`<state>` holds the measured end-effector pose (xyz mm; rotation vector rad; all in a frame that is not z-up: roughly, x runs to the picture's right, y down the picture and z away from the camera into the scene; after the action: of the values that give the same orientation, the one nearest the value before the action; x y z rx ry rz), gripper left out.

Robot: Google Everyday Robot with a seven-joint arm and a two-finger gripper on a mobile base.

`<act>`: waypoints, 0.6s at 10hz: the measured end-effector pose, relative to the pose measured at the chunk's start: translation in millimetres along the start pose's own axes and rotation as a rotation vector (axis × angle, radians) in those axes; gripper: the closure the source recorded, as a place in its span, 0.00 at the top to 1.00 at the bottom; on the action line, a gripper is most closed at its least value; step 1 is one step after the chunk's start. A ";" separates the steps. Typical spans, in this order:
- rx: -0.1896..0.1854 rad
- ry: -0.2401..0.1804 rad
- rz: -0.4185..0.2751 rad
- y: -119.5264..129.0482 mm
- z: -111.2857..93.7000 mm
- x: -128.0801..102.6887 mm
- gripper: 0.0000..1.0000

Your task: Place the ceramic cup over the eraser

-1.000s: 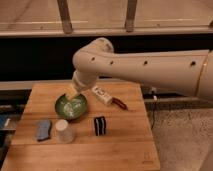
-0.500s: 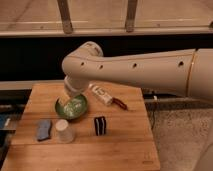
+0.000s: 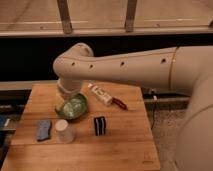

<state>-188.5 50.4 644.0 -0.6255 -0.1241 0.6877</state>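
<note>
1. Step in hand: the approach. The gripper (image 3: 65, 101) hangs below the bent arm (image 3: 120, 62), well above the green bowl's (image 3: 76, 107) left rim, near the back left of the wooden table (image 3: 127, 147). You cannot tell whether it is spread or closed, and it holds nothing that shows.
2. Task's thing: the ceramic cup (image 3: 64, 131) is small, plain, off-white, tapered and without a handle. It stands free at the front left, just beside the flat blue-grey pad (image 3: 44, 129) and in front of the bowl. Its closed base faces up.
3. Target: the eraser (image 3: 100, 125), a striped black-and-white block, stands upright right of the cup and apart from it.
4. Next move, as a judgement: bring the gripper forward past the bowl and down onto the cup. Grasp it so that its mouth can descend over the eraser.
5. Bystander: a white tube with a red tip (image 3: 104, 95) lies behind the eraser.
</note>
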 end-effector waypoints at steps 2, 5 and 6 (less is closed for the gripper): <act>-0.044 0.057 -0.073 30.2 33.4 -13.0 0.70; -0.083 0.110 -0.094 43.6 55.1 -4.7 0.70; -0.091 0.123 -0.091 46.0 60.0 0.2 0.70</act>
<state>-232.3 108.0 666.0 -0.7438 -0.0697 0.5566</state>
